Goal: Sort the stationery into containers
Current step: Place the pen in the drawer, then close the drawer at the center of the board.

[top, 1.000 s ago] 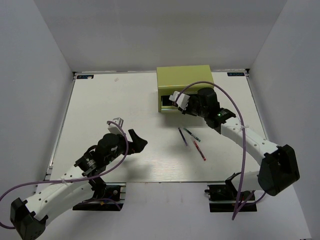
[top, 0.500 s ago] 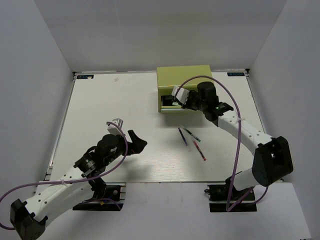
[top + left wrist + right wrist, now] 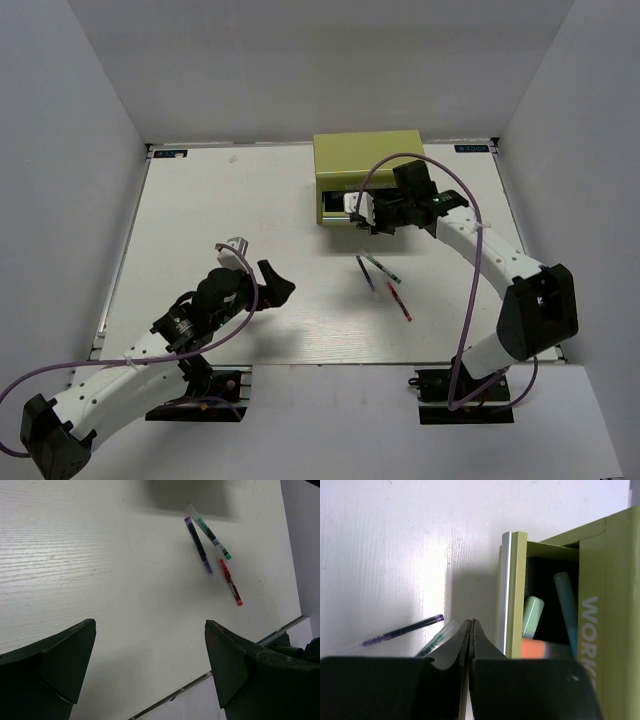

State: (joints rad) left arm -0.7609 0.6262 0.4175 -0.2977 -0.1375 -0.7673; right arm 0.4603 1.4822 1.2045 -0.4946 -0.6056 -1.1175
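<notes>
The olive-green chest (image 3: 366,160) stands at the back of the table; its drawer (image 3: 512,590) is pulled open. Inside lie the mint green stick (image 3: 534,615), the light blue stick (image 3: 566,602) and the orange stick (image 3: 540,649). My right gripper (image 3: 370,222) is shut and empty, just in front of the drawer (image 3: 471,623). The purple pen (image 3: 365,272), green-tipped pen (image 3: 382,268) and red pen (image 3: 399,300) lie on the table in front of the chest. They also show in the left wrist view: purple (image 3: 198,545), green-tipped (image 3: 212,537), red (image 3: 230,581). My left gripper (image 3: 265,285) is open and empty, left of the pens.
The white table (image 3: 230,210) has a grey metal rail along its near edge (image 3: 235,655). White walls close in the left, back and right sides. The arm bases sit at the near edge.
My right fingers have drawn back from the chest and the gripper has turned, its fingers now beside the open drawer's front. The left arm has barely moved.
</notes>
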